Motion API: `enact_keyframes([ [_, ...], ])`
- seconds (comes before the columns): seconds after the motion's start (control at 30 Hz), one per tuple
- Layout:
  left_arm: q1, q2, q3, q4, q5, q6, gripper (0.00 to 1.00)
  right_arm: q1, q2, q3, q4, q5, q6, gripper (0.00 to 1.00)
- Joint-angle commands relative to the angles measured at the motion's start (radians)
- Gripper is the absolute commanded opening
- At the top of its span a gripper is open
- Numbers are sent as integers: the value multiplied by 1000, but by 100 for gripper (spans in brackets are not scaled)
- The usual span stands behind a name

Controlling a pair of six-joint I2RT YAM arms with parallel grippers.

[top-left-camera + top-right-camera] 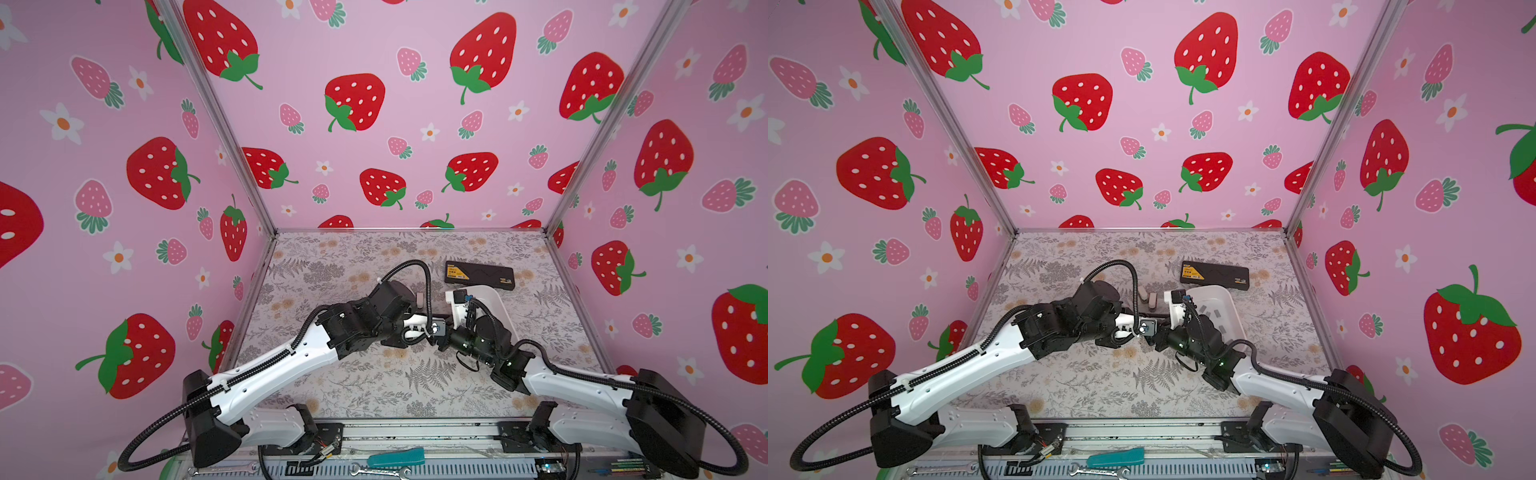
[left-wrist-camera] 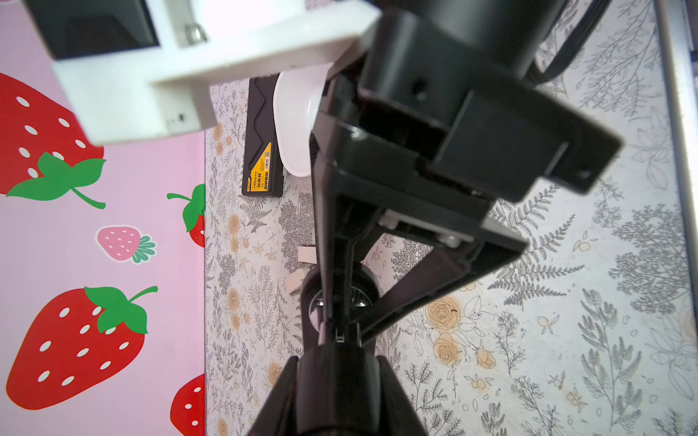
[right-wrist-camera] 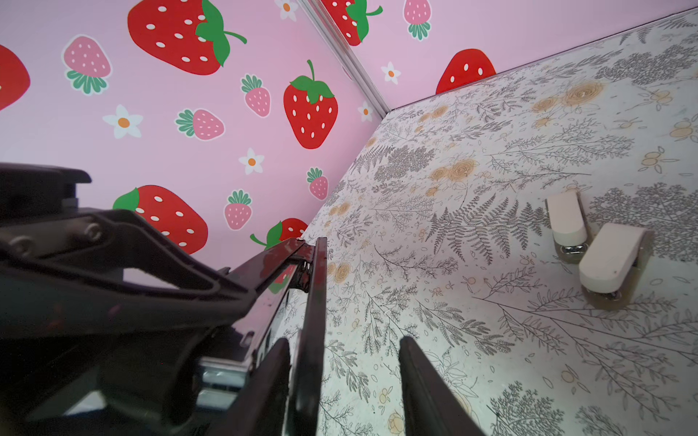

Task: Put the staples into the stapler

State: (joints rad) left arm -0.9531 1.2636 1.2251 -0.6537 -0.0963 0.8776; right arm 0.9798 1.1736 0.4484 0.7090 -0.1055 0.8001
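left gripper (image 2: 336,358) is clamped on the open black stapler (image 3: 313,302); right gripper (image 3: 343,341) stands parted astride its rail, one finger touching it. staples (image 1: 1205,309) lie in the white tray (image 1: 1227,297), at the right.

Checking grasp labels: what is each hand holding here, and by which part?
Left hand clamps the opened black stapler by one half. Right hand, open, straddles the other half without gripping.
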Motion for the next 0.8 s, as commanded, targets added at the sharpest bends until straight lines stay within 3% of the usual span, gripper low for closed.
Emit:
enact_keyframes([
  [0.0,1,-38,21,45,9,6,0,5,-11,-6,-1,15,15,46],
  [0.37,1,-44,19,26,92,25,0,6,-49,-19,-19,38,-3,21],
  [0.6,14,-93,-10,46,219,36,0,0,-41,-4,-51,78,-19,2],
  [0.77,20,-118,-31,72,227,42,0,-24,-53,-21,-54,91,-21,0],
])
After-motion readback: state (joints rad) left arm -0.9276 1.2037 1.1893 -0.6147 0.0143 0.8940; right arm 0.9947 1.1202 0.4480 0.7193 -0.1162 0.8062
